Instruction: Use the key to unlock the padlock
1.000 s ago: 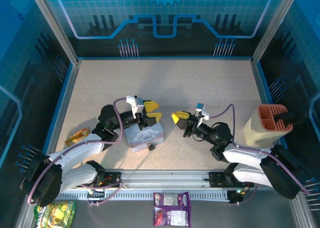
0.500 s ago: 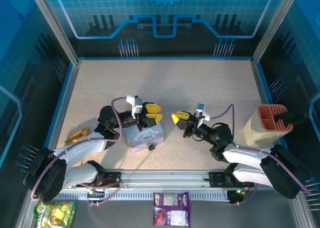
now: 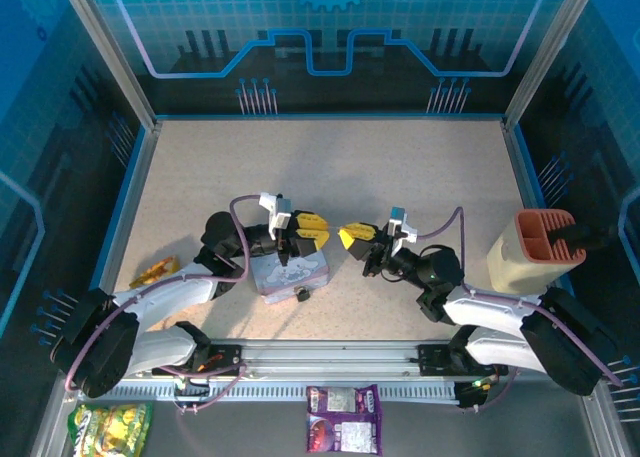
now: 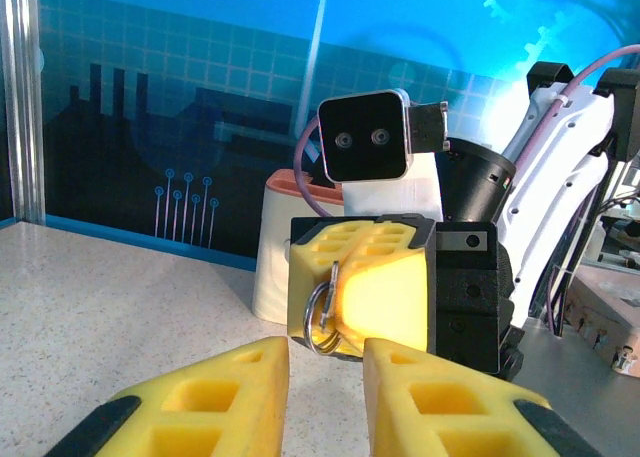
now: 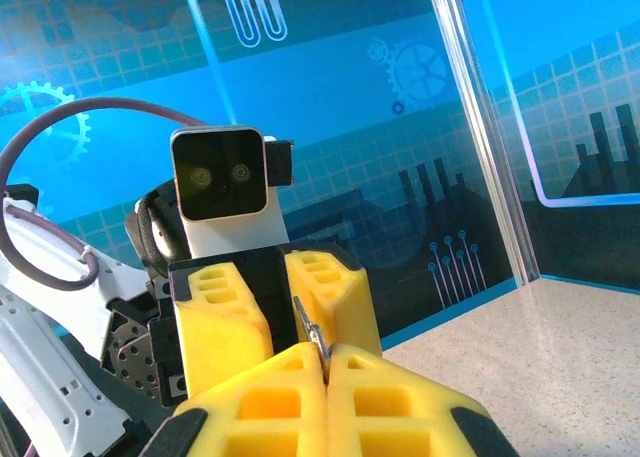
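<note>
Yellow foam tips of the left gripper [image 3: 309,230] and the right gripper [image 3: 350,238] face each other in the top view, near but apart. The left one is above the far edge of the lilac tin [image 3: 285,275], the right one just off its right side. The padlock [image 3: 300,295], a small dark block, sits against the tin's near edge. I cannot tell whether it is hooked to the tin.

From the left wrist, my left fingers stand a narrow gap apart with nothing between them. They aim at the right gripper, where a small metal ring [image 4: 321,315] hangs from the closed tips.

From the right wrist, the right fingers are pressed together on the key [image 5: 309,329], a thin grey sliver poking up from the seam toward the left gripper beyond.

I judge this to be a mid-air handover or regrip of the key, with insertion not yet begun. Next, the left tips need to meet the ring end squarely without knocking the key askew. After that, one arm has to go down and steady the padlock.
</note>
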Available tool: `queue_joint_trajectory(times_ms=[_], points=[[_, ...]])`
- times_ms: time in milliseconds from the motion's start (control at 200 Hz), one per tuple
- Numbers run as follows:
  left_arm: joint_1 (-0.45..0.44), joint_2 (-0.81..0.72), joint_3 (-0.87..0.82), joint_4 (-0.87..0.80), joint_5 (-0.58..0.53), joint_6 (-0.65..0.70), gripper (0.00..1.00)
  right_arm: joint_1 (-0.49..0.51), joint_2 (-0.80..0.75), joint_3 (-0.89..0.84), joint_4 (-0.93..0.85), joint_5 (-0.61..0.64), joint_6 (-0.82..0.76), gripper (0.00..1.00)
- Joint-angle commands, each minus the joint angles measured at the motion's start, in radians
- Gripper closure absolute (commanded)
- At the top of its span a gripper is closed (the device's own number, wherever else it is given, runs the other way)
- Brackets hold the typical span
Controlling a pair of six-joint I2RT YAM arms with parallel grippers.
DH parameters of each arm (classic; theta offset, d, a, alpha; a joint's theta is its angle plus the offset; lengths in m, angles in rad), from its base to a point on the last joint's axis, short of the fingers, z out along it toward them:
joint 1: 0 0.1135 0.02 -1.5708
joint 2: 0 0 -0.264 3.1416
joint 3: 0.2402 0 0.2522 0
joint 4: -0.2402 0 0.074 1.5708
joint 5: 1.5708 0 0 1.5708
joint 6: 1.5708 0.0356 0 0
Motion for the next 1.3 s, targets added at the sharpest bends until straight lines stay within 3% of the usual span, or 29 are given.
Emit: queue_joint_trajectory(times_ms=[0, 365, 625, 876, 1061, 1116, 1211, 1296], points=[[-0.008, 0.006, 0.039, 0.034, 0.033, -0.017, 0.74, 0.021, 0.007, 0.025, 0.05, 0.001, -0.013, 1.0], [-0.012, -0.004, 0.044, 0.019, 0.03, -0.018, 0.73, 0.024, 0.026, 0.02, 0.049, -0.006, -0.007, 1.0], [-0.011, 0.001, 0.064, -0.018, 0.049, -0.017, 0.91, 0.026, 0.032, 0.022, 0.05, -0.001, 0.0, 1.0], [-0.012, 0.012, 0.082, -0.061, 0.047, -0.013, 1.0, 0.028, 0.027, 0.019, 0.05, 0.005, -0.004, 1.0], [-0.014, 0.009, 0.093, -0.103, 0.046, -0.009, 1.0, 0.032, 0.024, 0.017, 0.044, 0.009, -0.017, 1.0], [-0.013, 0.004, 0.096, -0.118, 0.045, -0.008, 1.0, 0.031, 0.022, 0.01, 0.045, 0.008, -0.037, 0.88], [-0.013, -0.02, 0.118, -0.228, 0.049, 0.013, 1.0, 0.024, -0.019, -0.014, -0.02, 0.033, -0.13, 0.59], [-0.017, -0.059, 0.166, -0.448, 0.039, 0.104, 1.0, 0.003, -0.118, -0.011, -0.247, 0.026, -0.272, 0.5]])
